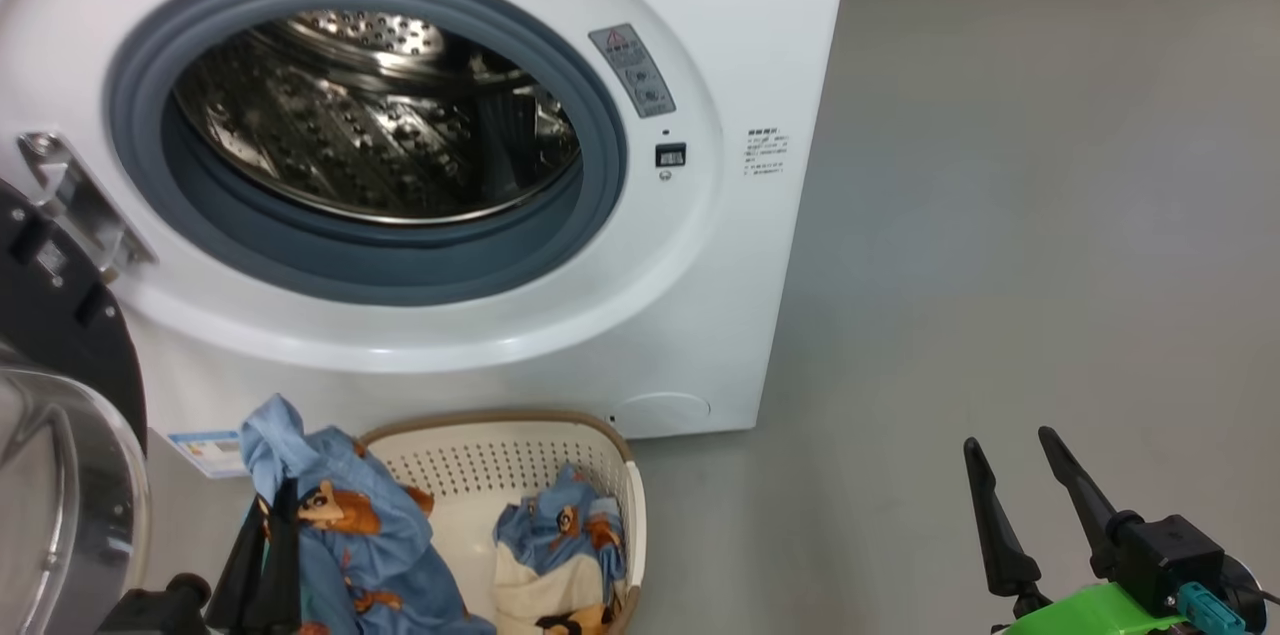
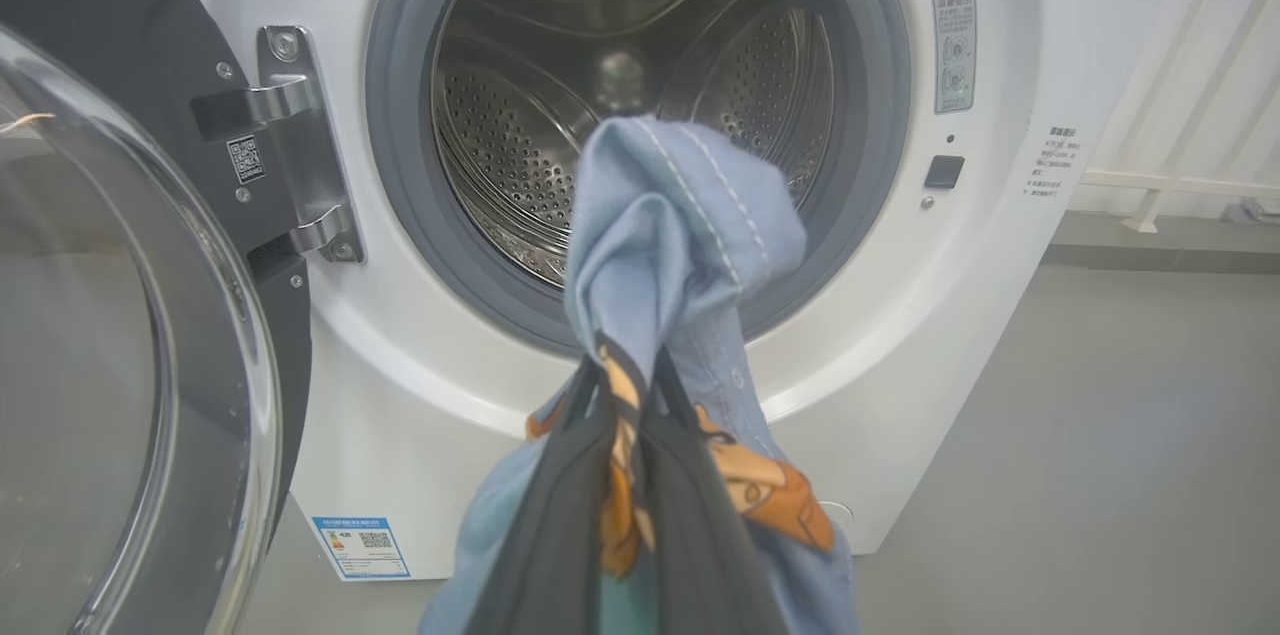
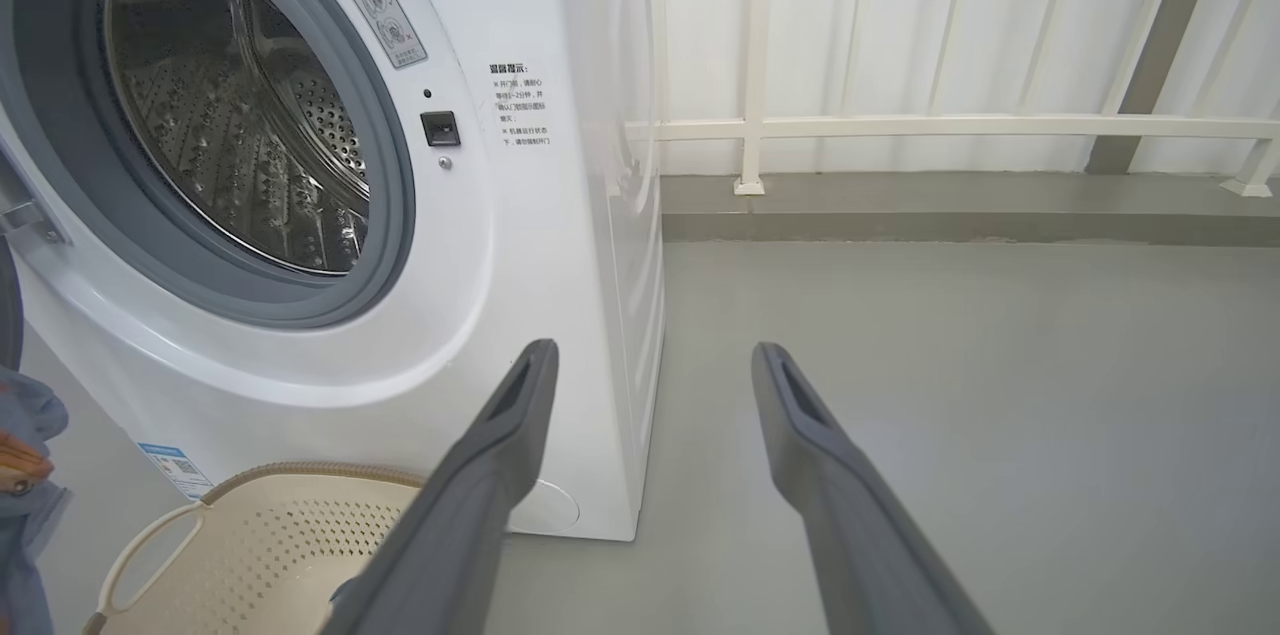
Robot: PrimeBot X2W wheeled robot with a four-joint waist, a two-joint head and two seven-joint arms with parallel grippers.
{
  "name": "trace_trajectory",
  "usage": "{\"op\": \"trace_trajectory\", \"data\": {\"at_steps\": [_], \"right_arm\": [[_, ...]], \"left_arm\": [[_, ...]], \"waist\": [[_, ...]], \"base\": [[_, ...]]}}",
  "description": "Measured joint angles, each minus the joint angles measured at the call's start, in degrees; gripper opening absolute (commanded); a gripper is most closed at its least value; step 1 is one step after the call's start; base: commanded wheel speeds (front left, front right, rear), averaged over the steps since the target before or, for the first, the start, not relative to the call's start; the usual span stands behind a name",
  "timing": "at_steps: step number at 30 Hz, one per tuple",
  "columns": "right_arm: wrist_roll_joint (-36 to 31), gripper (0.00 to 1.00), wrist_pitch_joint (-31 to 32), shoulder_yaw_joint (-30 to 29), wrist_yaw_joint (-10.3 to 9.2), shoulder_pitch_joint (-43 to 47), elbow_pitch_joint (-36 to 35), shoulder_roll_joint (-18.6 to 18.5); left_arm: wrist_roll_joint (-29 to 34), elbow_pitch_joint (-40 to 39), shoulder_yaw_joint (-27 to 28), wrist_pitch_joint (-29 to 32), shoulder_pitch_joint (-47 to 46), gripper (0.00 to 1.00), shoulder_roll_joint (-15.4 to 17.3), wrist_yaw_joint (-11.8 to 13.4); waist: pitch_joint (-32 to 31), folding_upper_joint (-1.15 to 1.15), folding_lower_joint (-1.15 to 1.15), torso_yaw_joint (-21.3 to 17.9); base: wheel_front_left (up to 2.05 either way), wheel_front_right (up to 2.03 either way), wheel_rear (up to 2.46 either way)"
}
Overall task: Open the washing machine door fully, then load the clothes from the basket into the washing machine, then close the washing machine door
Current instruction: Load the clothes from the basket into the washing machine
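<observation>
Your left gripper [image 2: 630, 377] is clenched on a light-blue piece [image 2: 680, 215] of the clothes, bunched up mid-frame right in front of the washing machine [image 2: 420, 395] drum. In the head view the door [image 1: 60, 315] hangs wide open at far left. More clothes [image 1: 560, 535] sit in the basket [image 1: 500, 423], bottom centre. Your right gripper [image 1: 1008, 445] is spread wide with nothing in it, lower right.

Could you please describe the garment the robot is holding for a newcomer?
Find the white washing machine; a cream basket sits on the floor before it. At the basket's left, a light-blue printed garment hangs pinched in the left claw, whereas the other bundle lies loose inside the basket.
</observation>
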Motion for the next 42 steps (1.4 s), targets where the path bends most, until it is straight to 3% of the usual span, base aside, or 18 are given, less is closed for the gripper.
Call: {"op": "trace_trajectory", "data": {"at_steps": [12,23,42], "right_arm": [[-0.5,1.00,0.0,0.2,0.00,-3.0,-1.3,0.0],[-0.5,1.00,0.0,0.8,0.00,-7.4,-2.2,0.0],[1.2,1.00,0.0,3.1,0.00,-11.9,-1.9,0.0]], "left_arm": [[-0.5,1.4,0.8,0.0,-8.1,0.00,-0.8,-0.9],[-0.4,6.7,1.7,0.0,-23.3,0.00,-0.8,-2.2],[0.0,24.2,0.2,-0.1,-53.9,0.00,7.6,-3.0]], "waist": [[8.3,0.00,0.00,-0.3],[17.5,0.00,0.00,-1.6],[26.4,0.00,0.00,-7.5]], "base": [[0.00,0.00,0.00],[0.00,0.00,0.00],[0.00,0.00,0.00]]}}
